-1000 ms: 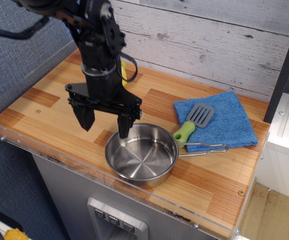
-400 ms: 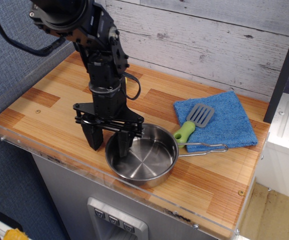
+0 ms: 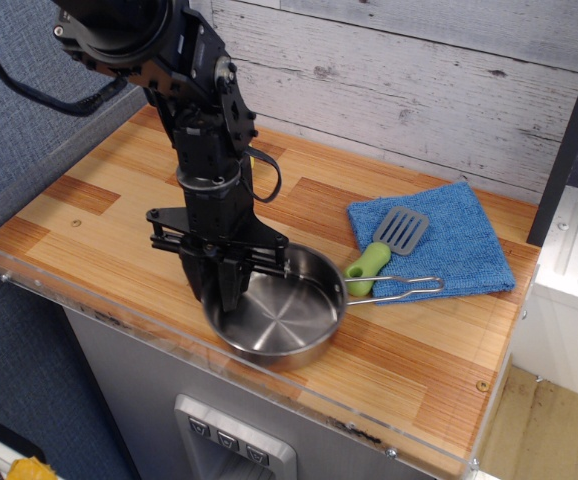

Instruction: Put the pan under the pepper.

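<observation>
so the gripper (image 3: 219,285) is standing upright over the near-left rim of the pan (image 3: 279,318), its two dark fingers drawn close together, one looking to be inside the wall and one outside, so it appears to be pinching the rim, though the contact itself is partly hidden by the fingers. the pan is sitting on the wooden counter (image 3: 409,370) near the front edge, its wire handle (image 3: 399,290) pointing right and lying just beside the green handle of the spatula (image 3: 384,250), whose head is resting on the blue cloth (image 3: 459,245). the pepper is not showing plainly anywhere; the arm is blocking the rear of the counter, so it is not possible to say where it is lying. judging from this, the grasping step is under way and the carrying step is waiting. the next move is calling for a firm hold on the thin rim, a slide or low lift that is keeping the pan level, and care that the long handle is not catching the spatula while swinging past.
</observation>
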You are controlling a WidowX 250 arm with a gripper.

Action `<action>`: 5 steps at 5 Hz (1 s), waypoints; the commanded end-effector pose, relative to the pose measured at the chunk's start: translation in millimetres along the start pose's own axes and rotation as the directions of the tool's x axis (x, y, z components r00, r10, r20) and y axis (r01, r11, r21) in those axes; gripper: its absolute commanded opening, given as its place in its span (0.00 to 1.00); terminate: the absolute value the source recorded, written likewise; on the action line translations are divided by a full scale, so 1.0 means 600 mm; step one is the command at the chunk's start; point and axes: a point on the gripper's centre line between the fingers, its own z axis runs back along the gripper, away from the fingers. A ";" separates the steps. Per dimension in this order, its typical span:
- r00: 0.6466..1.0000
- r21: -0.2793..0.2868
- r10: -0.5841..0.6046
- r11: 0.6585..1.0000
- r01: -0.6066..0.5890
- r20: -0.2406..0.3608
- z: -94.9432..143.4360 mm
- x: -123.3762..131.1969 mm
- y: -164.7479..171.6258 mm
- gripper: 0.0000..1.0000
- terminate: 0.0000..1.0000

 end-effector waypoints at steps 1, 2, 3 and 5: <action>0.989 -0.028 -0.077 0.996 0.081 0.124 0.076 -0.003 -0.018 0.00 0.00; 0.986 -0.060 -0.080 0.994 0.089 0.147 0.102 -0.009 -0.006 0.00 0.00; 0.986 -0.100 -0.080 0.990 0.095 0.146 0.120 -0.007 0.041 0.00 0.00; 0.988 -0.102 -0.018 0.994 0.034 0.156 0.122 -0.007 0.118 0.00 0.00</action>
